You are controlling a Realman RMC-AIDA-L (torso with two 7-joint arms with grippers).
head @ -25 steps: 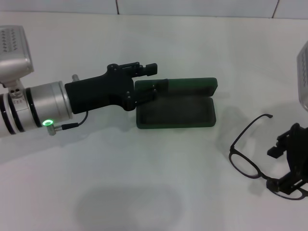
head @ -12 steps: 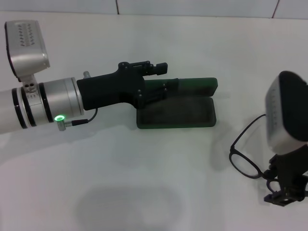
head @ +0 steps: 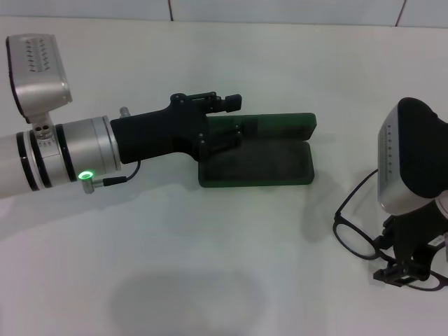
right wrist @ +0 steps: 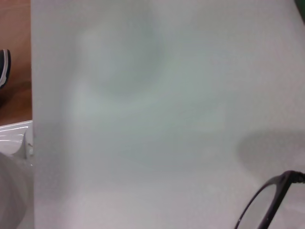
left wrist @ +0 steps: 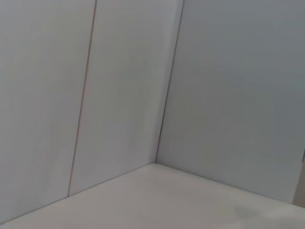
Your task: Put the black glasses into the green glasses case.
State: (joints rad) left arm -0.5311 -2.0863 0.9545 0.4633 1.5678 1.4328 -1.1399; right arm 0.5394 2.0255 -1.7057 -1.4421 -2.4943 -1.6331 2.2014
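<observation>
The green glasses case [head: 255,162] lies open at mid-table, its lid [head: 283,124] raised on the far side. My left gripper [head: 229,119] reaches in from the left, open, with one finger on either side of the lid's left end. The black glasses [head: 357,238] lie on the table at the near right, unfolded, and one rim also shows in the right wrist view [right wrist: 269,205]. My right gripper [head: 402,271] hangs low over the glasses' right half, partly hidden under its wrist housing [head: 406,164].
The white table [head: 182,280] meets a tiled wall at the back. In the right wrist view the table's edge [right wrist: 31,119] borders a wooden floor. The left wrist view shows only bare wall panels and the white table top.
My left gripper has stayed at the end of the case lid. The right arm has come down lower over the glasses. Glasses and case lie where they were.
</observation>
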